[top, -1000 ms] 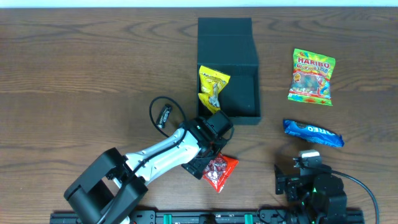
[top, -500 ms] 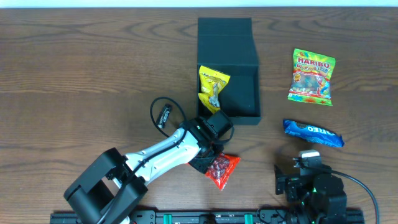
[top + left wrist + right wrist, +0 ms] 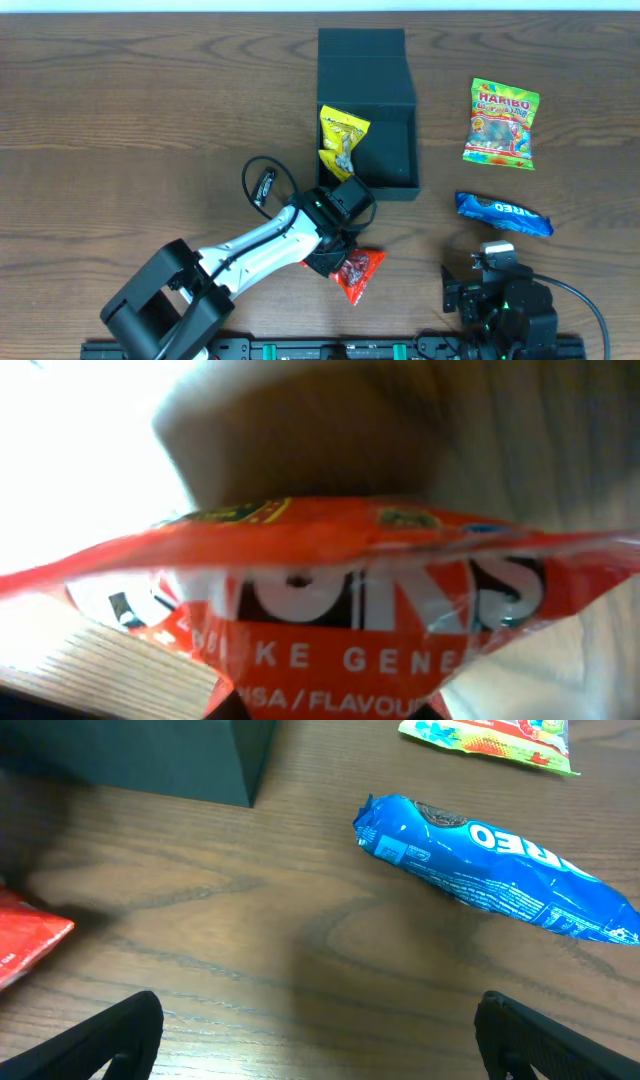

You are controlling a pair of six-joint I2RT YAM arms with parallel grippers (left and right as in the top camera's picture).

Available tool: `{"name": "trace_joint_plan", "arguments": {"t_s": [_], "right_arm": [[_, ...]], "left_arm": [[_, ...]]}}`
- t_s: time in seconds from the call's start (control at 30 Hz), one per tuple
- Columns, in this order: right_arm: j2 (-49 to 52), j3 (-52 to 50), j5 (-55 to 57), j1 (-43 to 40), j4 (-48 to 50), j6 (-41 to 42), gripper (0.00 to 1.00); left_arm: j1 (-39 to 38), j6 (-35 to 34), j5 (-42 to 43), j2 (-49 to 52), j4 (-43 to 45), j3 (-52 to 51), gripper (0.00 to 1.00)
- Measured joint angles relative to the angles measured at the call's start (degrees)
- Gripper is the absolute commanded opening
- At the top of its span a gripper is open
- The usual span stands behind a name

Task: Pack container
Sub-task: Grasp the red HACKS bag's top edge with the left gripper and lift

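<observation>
The container, a dark square box, stands open at the table's middle with its lid flap folded back. A yellow snack packet leans inside at its left wall. My left gripper sits just in front of the box, shut on a red snack packet that lies on the table. In the left wrist view the red packet bulges across the whole frame, pinched at its lower edge. My right gripper stands open and holds nothing, low at the table's front right, with the container's corner far left.
A blue Oreo pack lies right of the box, just ahead of my right gripper. A colourful Haribo bag lies further back right. A black cable loop juts from the left arm.
My left gripper has closed on the red packet, which has bunched narrower and shifted slightly. The right arm has not moved.
</observation>
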Motion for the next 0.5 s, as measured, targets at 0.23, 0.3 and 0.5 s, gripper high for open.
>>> {"name": "trace_joint_plan", "arguments": {"t_s": [0.23, 0.3, 0.5], "right_arm": [[0.0, 0.0, 0.0, 0.0, 0.0, 0.0, 0.99], [0.0, 0.0, 0.0, 0.0, 0.0, 0.0, 0.99], [0.0, 0.0, 0.0, 0.0, 0.0, 0.0, 0.99]], "left_arm": [[0.1, 0.0, 0.4, -0.1, 0.0, 0.2, 0.11], [0.0, 0.0, 0.5, -0.1, 0.0, 0.2, 0.06], [0.1, 0.0, 1.0, -0.1, -0.3, 0.3, 0.06]]}}
